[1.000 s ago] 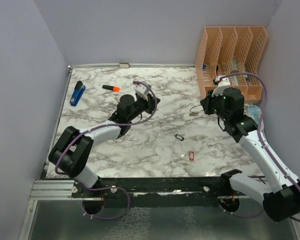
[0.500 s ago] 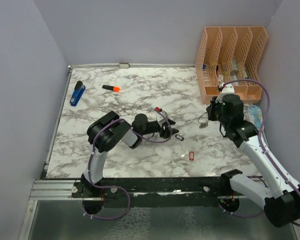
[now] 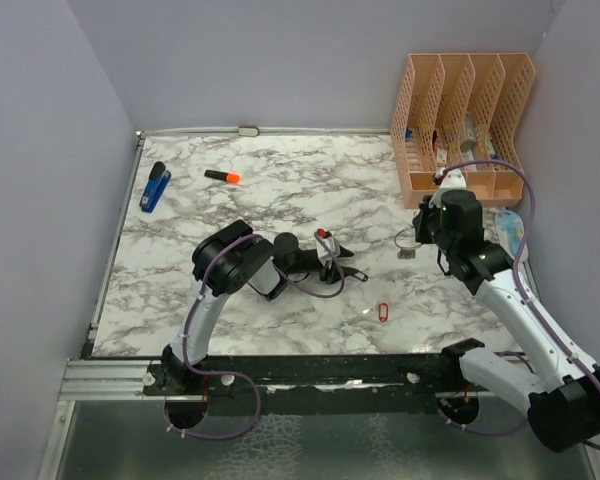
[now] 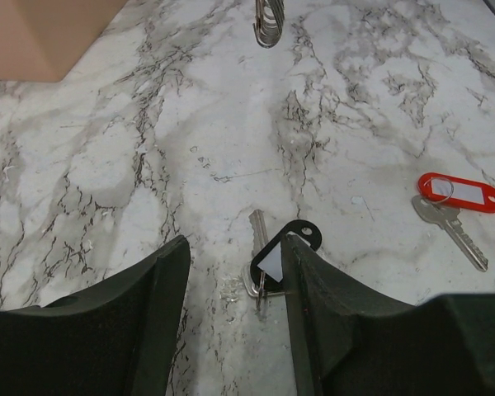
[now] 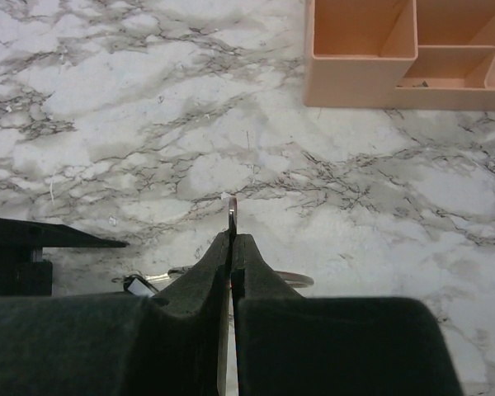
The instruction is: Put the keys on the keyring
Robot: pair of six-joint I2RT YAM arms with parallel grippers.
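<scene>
Your left gripper (image 4: pixel 235 247) stands open astride the dark key (image 4: pixel 272 260) at mid-desk (image 3: pixel 280 190). The red key (image 4: pixel 462 196) lies nearer the front edge. Your right gripper (image 5: pixel 231 239) is clenched on the keyring (image 4: pixel 268 21) toward the right edge. The keys look light, stiff and slippery, so pinch the tag.

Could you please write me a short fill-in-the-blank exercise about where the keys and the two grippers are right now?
1. The left gripper has its jaws ___ over the black-tagged key.
2. The other loose key carries a ___ tag.
3. The right gripper is shut on the ___.
Missing words: open; red; keyring.
</scene>
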